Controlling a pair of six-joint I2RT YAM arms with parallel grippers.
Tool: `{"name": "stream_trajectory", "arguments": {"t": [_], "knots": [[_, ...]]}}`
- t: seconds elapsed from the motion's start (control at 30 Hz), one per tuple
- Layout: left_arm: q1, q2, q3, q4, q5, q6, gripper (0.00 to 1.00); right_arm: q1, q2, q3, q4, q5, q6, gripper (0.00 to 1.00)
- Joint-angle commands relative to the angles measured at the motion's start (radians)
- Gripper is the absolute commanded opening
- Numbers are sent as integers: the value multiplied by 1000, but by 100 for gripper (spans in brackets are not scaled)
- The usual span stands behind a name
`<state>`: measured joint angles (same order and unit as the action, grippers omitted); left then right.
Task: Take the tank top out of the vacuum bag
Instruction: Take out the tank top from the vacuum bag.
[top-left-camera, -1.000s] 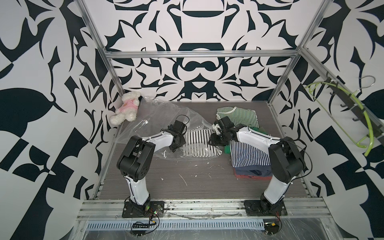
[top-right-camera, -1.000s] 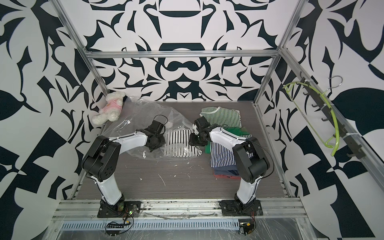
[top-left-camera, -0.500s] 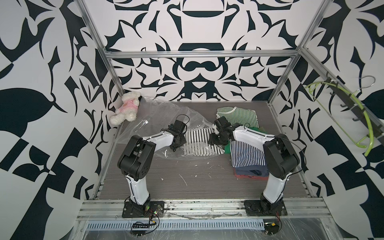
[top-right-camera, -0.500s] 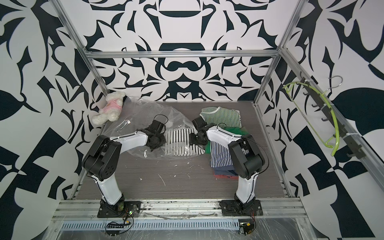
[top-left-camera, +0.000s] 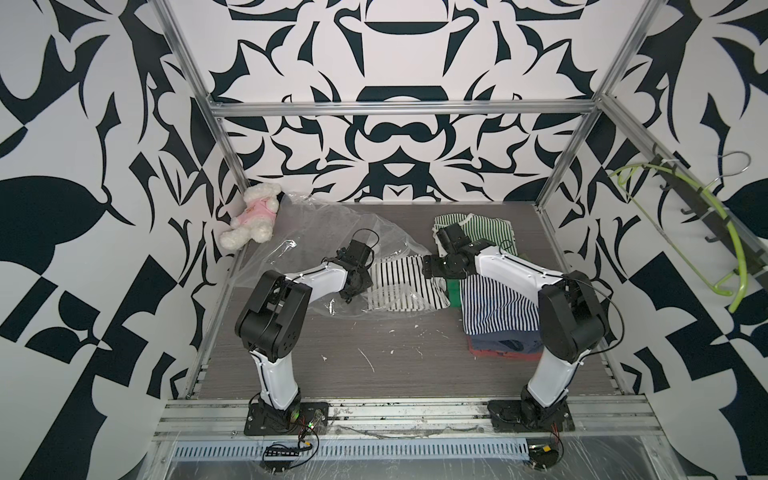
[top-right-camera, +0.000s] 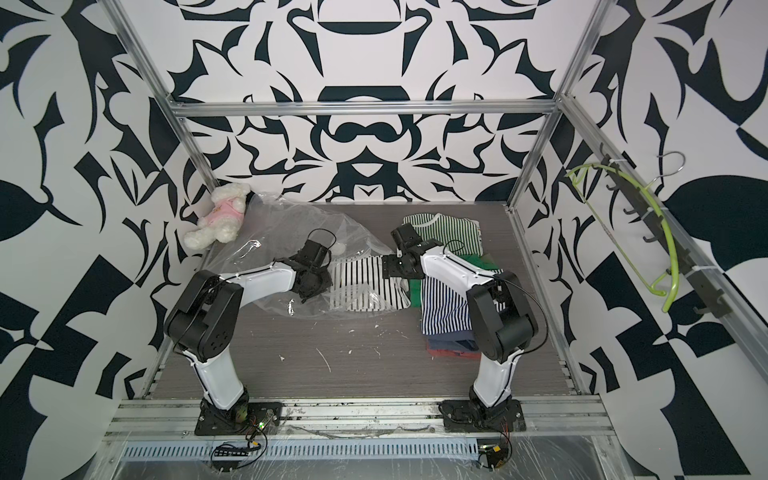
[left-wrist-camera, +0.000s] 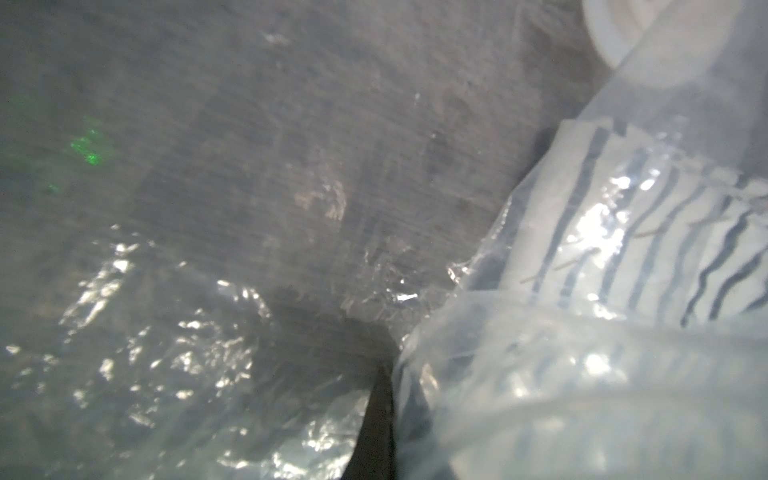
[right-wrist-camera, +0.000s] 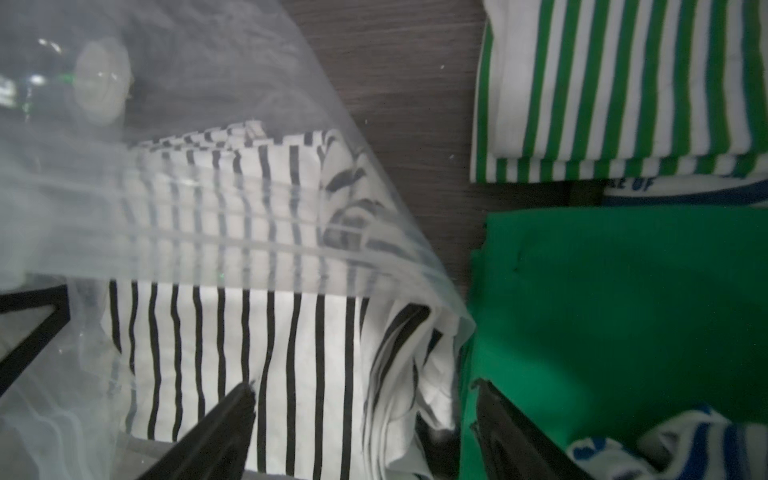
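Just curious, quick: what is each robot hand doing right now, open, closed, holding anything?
Left hand: closed, pinching the vacuum bag.
Right hand: open over the tank top, holding nothing.

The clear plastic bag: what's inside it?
A folded black-and-white striped top, partly out past the zip edge of the bag. Crinkled, shiny plastic blurs its deeper end.

tank top (top-left-camera: 401, 282): seemingly partly inside the vacuum bag (top-left-camera: 328, 232)
clothes pile (top-left-camera: 496, 309): just right of it
plush toy (top-left-camera: 254, 216): back left corner

Clear vacuum bag (top-left-camera: 328, 224), black-and-white striped tank top (right-wrist-camera: 266, 353), green-and-white striped shirt (right-wrist-camera: 623, 83), plain green cloth (right-wrist-camera: 623, 311)
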<state>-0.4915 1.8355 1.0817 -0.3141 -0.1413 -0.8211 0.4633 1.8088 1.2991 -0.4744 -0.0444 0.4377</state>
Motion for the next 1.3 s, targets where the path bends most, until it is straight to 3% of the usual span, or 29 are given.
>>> {"name": "stream_trajectory", "arguments": {"t": [0.0,0.07,0.17,0.33,0.6,0.67,0.83,0.97,1.03,1.2,1.27], "knots": [[-1,78,-46,-99,26,2,0,-3,23,35,-13,-21,-14,85],[0,79,-46,-99,25,3,0,-3,39,31,0,-54,-15,83],[-1,77,-45,-98,26,1,0,-3,57,31,0,-85,-16,73],[-1,79,-46,-99,27,3,0,-1,58,29,17,-144,-25,67],[-1,83,-36,-102,28,4,0,4,56,26,33,-171,-25,35],[-1,84,-32,-104,29,4,0,4,68,24,33,-163,-23,36],[-1,84,-32,-106,28,4,0,4,98,30,31,-77,-17,65],[-1,85,-31,-106,28,6,0,-16,136,43,33,-52,-23,70],[0,85,-30,-106,28,5,0,-25,155,47,46,-78,-26,67],[-1,86,-29,-105,29,5,0,-29,182,43,112,-183,-51,48],[-1,88,-26,-105,29,4,0,-29,184,41,123,-201,-59,33]]}}
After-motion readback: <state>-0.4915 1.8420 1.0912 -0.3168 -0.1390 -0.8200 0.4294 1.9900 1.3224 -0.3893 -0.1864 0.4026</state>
